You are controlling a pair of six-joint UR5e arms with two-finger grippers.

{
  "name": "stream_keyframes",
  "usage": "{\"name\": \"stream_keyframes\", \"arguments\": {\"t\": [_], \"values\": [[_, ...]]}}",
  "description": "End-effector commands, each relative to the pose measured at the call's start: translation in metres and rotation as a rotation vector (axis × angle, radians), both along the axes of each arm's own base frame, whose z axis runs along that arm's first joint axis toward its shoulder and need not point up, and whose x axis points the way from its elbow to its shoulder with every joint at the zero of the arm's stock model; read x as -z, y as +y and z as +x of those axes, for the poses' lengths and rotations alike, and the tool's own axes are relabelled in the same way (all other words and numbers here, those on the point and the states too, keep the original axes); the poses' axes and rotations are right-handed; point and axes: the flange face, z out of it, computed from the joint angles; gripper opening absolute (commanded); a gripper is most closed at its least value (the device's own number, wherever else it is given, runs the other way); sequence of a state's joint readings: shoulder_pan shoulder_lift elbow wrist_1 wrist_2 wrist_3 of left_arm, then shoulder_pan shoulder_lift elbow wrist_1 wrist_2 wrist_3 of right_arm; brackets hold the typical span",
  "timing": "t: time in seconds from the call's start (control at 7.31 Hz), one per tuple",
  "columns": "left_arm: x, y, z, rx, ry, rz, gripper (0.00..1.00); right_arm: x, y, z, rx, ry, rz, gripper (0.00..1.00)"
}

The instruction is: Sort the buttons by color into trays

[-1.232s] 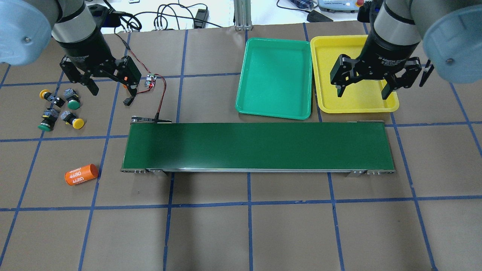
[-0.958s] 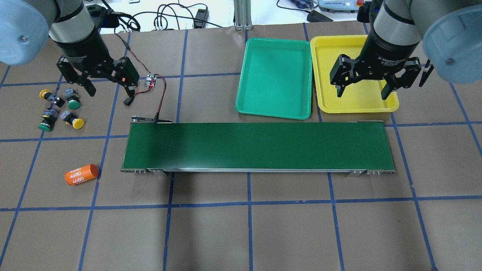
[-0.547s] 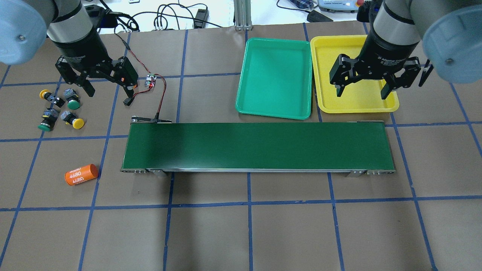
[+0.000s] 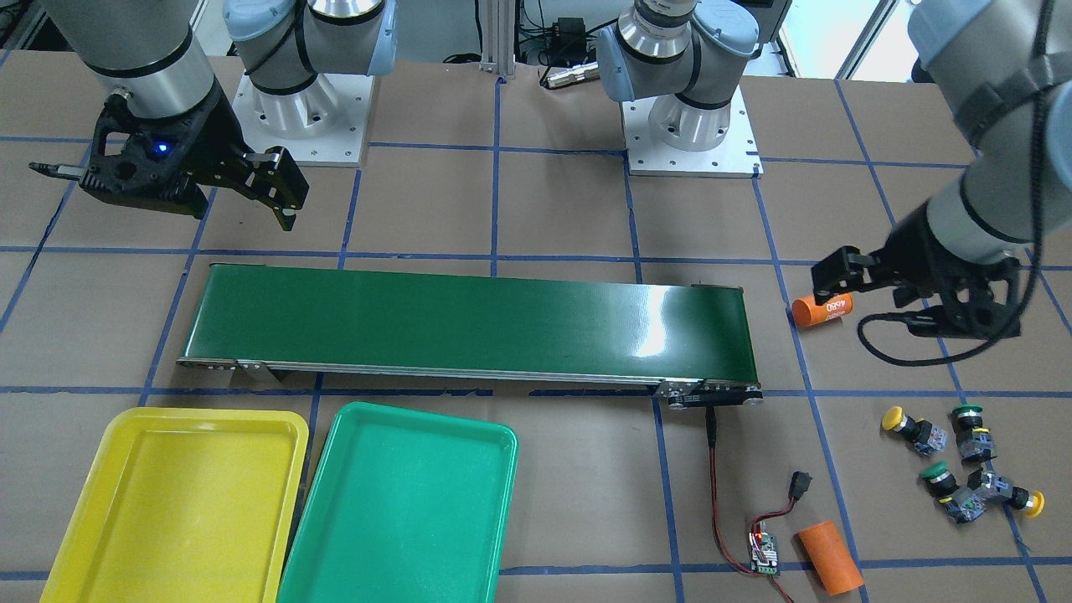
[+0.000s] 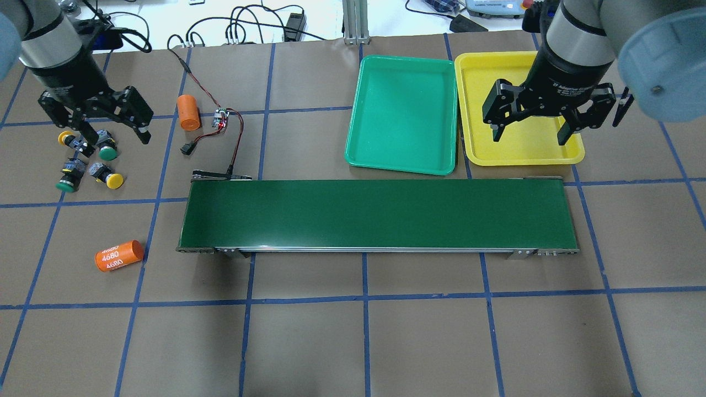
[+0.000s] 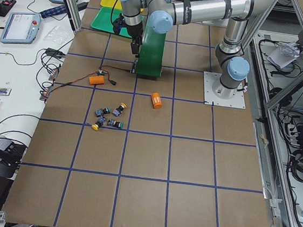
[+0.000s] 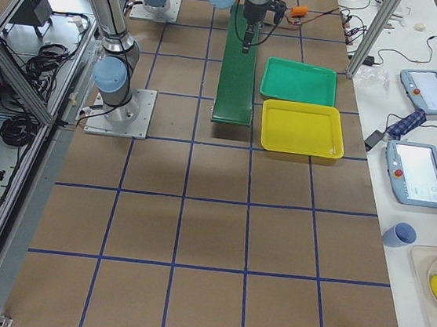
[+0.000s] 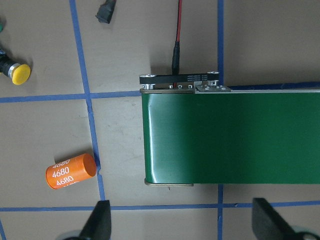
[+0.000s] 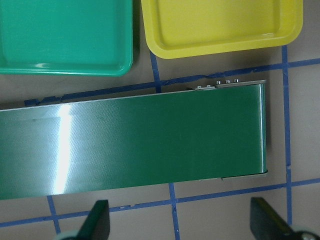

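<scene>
Four buttons (image 5: 107, 153) lie on their sides in a tight group on the counter (image 5: 386, 331) at the robot's left, well apart from the green tray (image 5: 405, 116) and yellow tray (image 5: 518, 155) beside the belt toward its other end. The left pincer (image 5: 115, 137), spread and empty, is by far the nearer and hangs raised near the belt's left end, its tips overlapping the two farther buttons in the overhead view. Each has a mushroom cap, two yellow and two green, on a black-and-grey body, and their long axes point different ways, so the wrist would likely need turning to close across one; the right pincer (image 5: 528, 139), also spread and empty, hangs over the belt.
</scene>
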State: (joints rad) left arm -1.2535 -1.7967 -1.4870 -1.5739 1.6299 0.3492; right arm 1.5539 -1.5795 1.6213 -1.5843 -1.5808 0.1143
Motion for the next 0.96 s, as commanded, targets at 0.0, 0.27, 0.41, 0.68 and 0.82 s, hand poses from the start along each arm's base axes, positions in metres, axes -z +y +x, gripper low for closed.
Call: {"name": "stream_keyframes", "arguments": {"t": [0.0, 0.27, 0.41, 0.68, 0.82], "values": [[0.06, -0.021, 0.073, 0.017, 0.089, 0.011, 1.0, 0.001, 0.0, 0.0, -0.002, -0.001, 0.002, 1.0], [0.104, 0.016, 0.114, 0.284, 0.217, 0.109, 1.0, 0.0, 0.001, 0.0, -0.001, 0.001, 0.002, 1.0], [0.143, 0.046, 0.107, 0.35, 0.235, 0.212, 1.0, 0.0, 0.0, 0.0, -0.001, -0.001, 0.002, 1.0], [0.191, 0.077, 0.099, 0.608, 0.185, 0.213, 1.0, 0.006, 0.002, 0.0, -0.001, 0.002, 0.013, 1.0], [0.194, 0.082, 0.103, 0.703, 0.193, 0.195, 1.0, 0.005, 0.002, 0.0, -0.001, 0.004, 0.012, 1.0]]}}
